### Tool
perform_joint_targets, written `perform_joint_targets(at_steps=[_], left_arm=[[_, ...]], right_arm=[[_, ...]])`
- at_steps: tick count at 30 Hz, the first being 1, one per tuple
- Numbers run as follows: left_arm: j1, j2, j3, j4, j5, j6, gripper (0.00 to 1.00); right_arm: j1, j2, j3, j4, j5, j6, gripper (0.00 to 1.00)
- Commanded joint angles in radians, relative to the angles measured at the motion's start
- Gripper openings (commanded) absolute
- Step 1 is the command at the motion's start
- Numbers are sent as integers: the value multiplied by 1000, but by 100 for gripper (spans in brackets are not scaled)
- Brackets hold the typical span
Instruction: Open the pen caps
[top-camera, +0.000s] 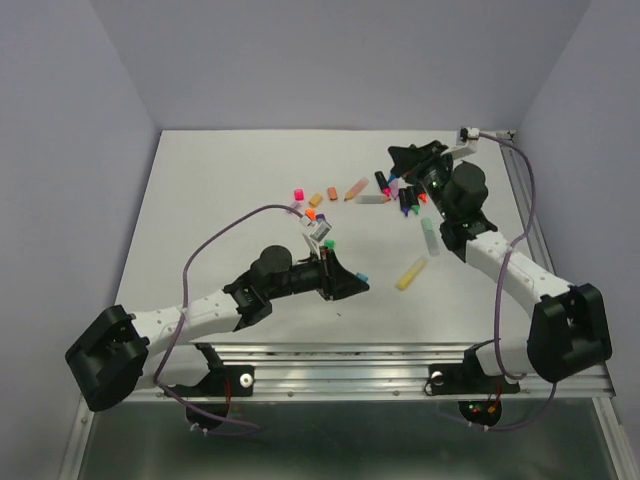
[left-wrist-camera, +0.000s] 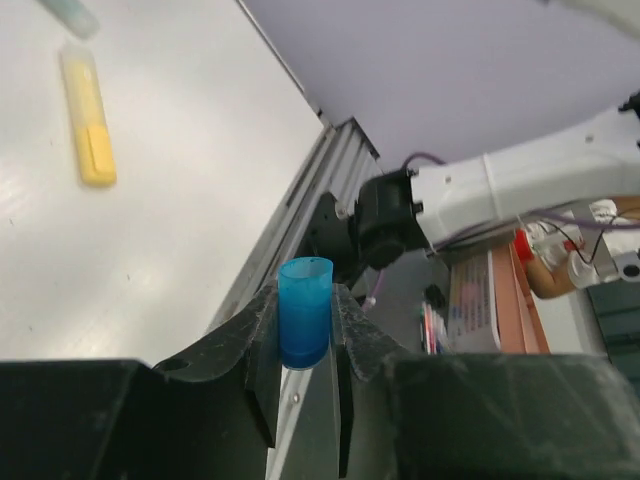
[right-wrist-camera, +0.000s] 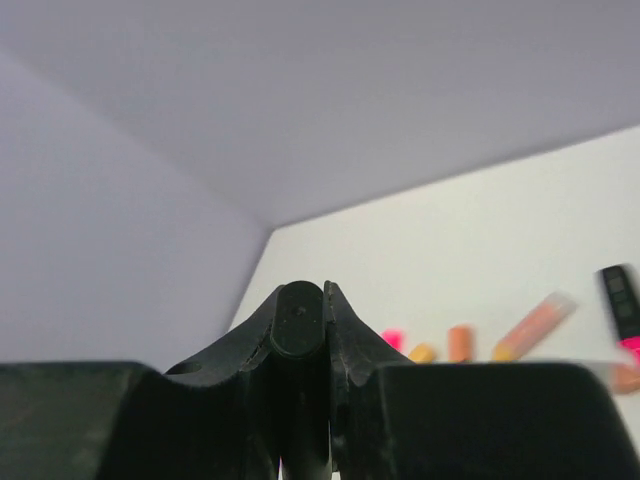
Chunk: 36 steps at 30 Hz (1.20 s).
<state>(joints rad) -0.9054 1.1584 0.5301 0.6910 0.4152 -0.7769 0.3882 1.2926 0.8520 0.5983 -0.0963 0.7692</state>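
My left gripper (top-camera: 352, 280) is shut on a small blue pen cap (left-wrist-camera: 305, 310), which stands upright between the jaws, its open end up. The same blue cap (top-camera: 363, 277) shows just past the fingers from above. At the back right, my right gripper (top-camera: 402, 158) is raised and shut on the black end of a pen barrel (right-wrist-camera: 300, 318). The blue tip of that pen shows past the fingers. Loose caps lie mid-table: a pink cap (top-camera: 298, 193) and an orange cap (top-camera: 316, 199). A yellow pen (top-camera: 411, 272) lies on the table to the right of the left gripper.
A cluster of black-barrelled pens (top-camera: 402, 200) lies below the right gripper, with a peach pen (top-camera: 356, 188) and a mint pen (top-camera: 430, 235) nearby. The metal rail (top-camera: 400, 352) runs along the table's near edge. Walls close the back and sides.
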Motion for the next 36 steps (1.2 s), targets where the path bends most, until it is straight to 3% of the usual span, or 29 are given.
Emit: perform_joint_targets(at_steps=[1, 5, 10, 15, 19, 22, 31, 36], left_arm=[[-10, -84, -50, 73, 86, -45, 0], [0, -115, -36, -83, -25, -3, 0], [110, -36, 152, -453, -268, 73, 0], [232, 207, 382, -671, -381, 134, 0], [258, 421, 606, -867, -547, 145, 1], [269, 562, 770, -979, -601, 166, 7], [278, 799, 1028, -1102, -632, 229, 21], [280, 880, 1106, -1136, -619, 245, 31]], right_arm=[[-121, 111, 174, -46, 238, -119, 1], [-158, 172, 235, -84, 123, -136, 1], [-157, 172, 176, -201, 72, -143, 1], [-157, 180, 136, -313, 127, -189, 1], [-158, 269, 205, -457, 187, -231, 3], [-157, 341, 240, -494, 194, -260, 3], [-157, 539, 372, -543, 270, -323, 7], [-158, 597, 394, -522, 274, -340, 14]])
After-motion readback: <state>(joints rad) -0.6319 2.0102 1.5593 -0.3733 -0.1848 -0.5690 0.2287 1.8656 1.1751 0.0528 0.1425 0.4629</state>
